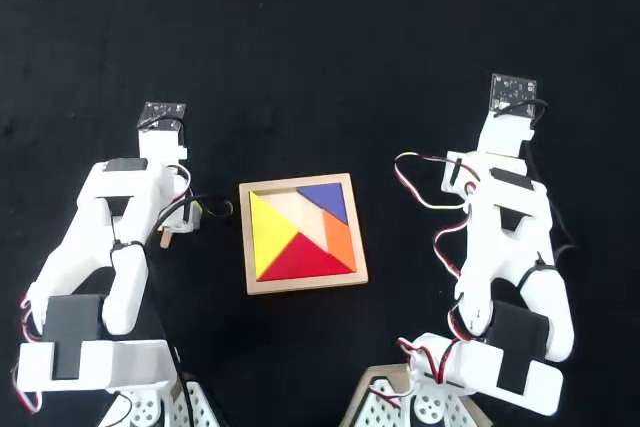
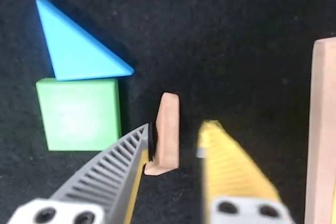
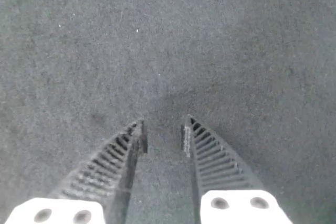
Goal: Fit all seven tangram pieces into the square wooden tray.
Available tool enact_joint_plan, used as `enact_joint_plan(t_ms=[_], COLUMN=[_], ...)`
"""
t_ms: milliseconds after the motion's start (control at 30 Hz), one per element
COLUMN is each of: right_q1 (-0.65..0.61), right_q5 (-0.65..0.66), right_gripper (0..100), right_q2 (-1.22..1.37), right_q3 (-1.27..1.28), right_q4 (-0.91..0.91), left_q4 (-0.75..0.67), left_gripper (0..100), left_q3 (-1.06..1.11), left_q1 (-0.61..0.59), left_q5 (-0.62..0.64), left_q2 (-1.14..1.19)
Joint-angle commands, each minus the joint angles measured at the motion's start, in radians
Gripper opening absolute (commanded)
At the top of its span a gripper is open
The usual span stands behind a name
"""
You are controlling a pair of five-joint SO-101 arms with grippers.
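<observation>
Black table [image 1: 320,67] spreads wide around the tray [image 1: 244,237]; left gripper [image 2: 179,127] loosely straddles an upright wooden piece [image 2: 168,145], right gripper [image 3: 164,129] slightly parted.

The left arm [image 1: 110,237] and right arm [image 1: 510,247] were white shells with black servo blocks [image 1: 72,319] and red-white-black cables [image 1: 440,206]. The left gripper [image 2: 178,126] had one grey ribbed finger and one yellow; the right gripper [image 3: 163,129] had two grey.

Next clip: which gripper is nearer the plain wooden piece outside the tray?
Left. The left gripper straddles and touches the wooden piece; the right gripper hangs over bare cloth on the tray's other side.
</observation>
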Motion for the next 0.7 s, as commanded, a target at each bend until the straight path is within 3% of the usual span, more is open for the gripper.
enact_joint_plan(t_ms=[0,200,333,400,500,667], right_q1=[-0.014,-0.014,-0.014,-0.012,-0.006,0.009], right_q5=[0.008,0.008,0.008,0.008,0.008,0.008], right_gripper=[12.4,12.4,12.4,12.4,12.4,12.4], right_q2=[0.002,0.002,0.002,0.002,0.001,0.001], right_q3=[-0.002,-0.002,-0.002,-0.002,-0.002,-0.002], right_q4=[-0.021,-0.021,-0.021,-0.021,-0.021,-0.021], left_q4=[-0.009,0.0,0.244,0.41,0.566,0.652], left_gripper=[6,6,3,3,3,3], left_q3=[-0.031,-0.042,-0.206,-0.343,-0.529,-0.665], left_q1=[-0.013,-0.013,0.019,0.05,0.104,0.352], left_q5=[0.0,0.003,0.02,0.1,0.325,0.476], left_q2=[-0.006,-0.017,-0.017,-0.017,-0.017,-0.038])
